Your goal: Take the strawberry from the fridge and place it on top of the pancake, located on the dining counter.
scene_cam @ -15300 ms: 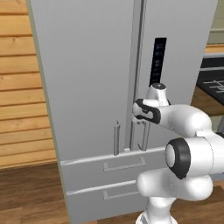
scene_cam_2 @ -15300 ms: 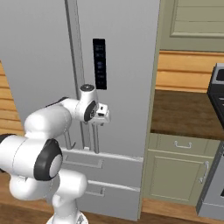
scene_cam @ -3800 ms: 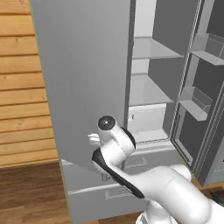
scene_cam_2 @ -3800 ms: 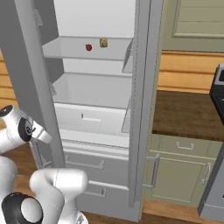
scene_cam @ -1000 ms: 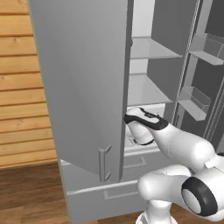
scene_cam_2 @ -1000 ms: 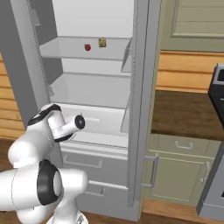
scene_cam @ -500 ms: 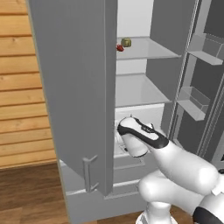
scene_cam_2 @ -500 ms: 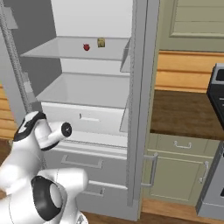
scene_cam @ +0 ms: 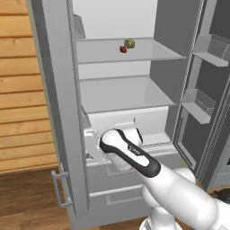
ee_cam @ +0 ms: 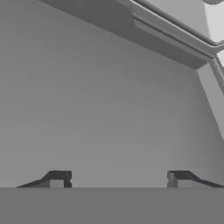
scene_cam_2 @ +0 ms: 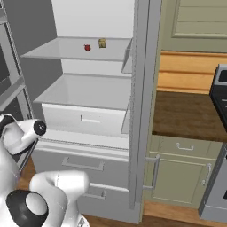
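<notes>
**Left fridge door swung wide; strawberry now in plain sight on the upper shelf**

Over the last second the left door point(scene_cam: 54, 103) of the fridge point(scene_cam_2: 142, 106) has swung from partly shut to wide open, and the arm has moved low and to the left side of the cabinet. In the left base view the hand point(scene_cam: 92, 146) sits at middle left, just beside the inner edge of that door, near the front of the white drawer point(scene_cam_2: 84, 119). The hand view looks at a flat grey surface close ahead, most likely the door's inner face. Its two fingertips point(ee_cam: 57, 178) stand well apart with nothing between them: the hand is open and empty, though a little narrower than a moment ago.

With both doors open, the way to the shelves looks clear, so the opening step appears done and the reach for the berry is likely next.

The strawberry point(scene_cam: 123, 49) lies on the upper shelf point(scene_cam: 134, 53), at upper centre of the left base view and upper left of the right base view point(scene_cam_2: 87, 47). It sits just beside a yellowish-olive round item point(scene_cam: 129, 43), which lies a little farther back; whether they touch cannot be told. The berry is too small to read which way its tip points or how its long axis runs. It is well above the hand, so the arm must rise considerably.
</notes>
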